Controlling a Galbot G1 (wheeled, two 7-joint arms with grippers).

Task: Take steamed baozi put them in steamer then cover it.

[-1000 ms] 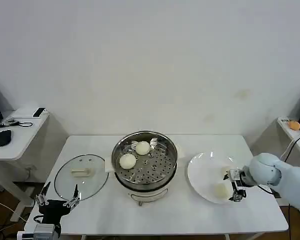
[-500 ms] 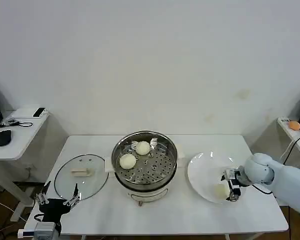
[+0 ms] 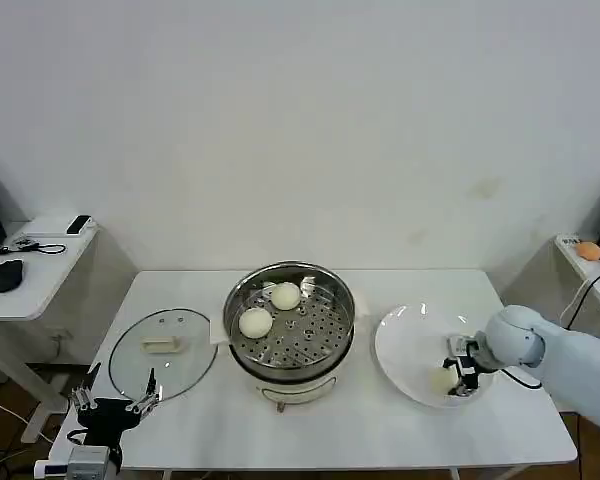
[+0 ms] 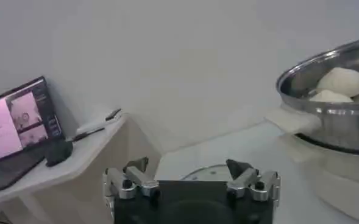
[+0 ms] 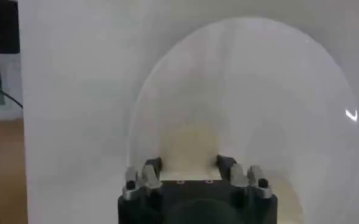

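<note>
Two steamed baozi [image 3: 285,296] [image 3: 255,322] lie on the perforated tray of the shiny steamer [image 3: 236,300] at the table's middle; they also peek over the steamer [image 4: 331,115] rim in the left wrist view. A third baozi [image 3: 440,380] sits on the near part of the white plate [image 3: 405,340] at the right. My right gripper [image 3: 452,380] is low on the plate, shut on this baozi [image 5: 188,143], which fills the gap between the fingers of the right gripper [image 5: 188,163]. My left gripper [image 3: 115,403] hangs open at the table's front left corner, nothing between its fingers [image 4: 133,179].
The round glass lid [image 3: 163,352] lies flat on the table left of the steamer, just beyond my left gripper. A side desk [image 3: 35,255] with a mouse and laptop stands at the far left. The plate [image 5: 258,73] reaches close to the table's right edge.
My right gripper has sunk slightly toward the plate and now has the baozi between its fingers. The left arm has barely moved.
</note>
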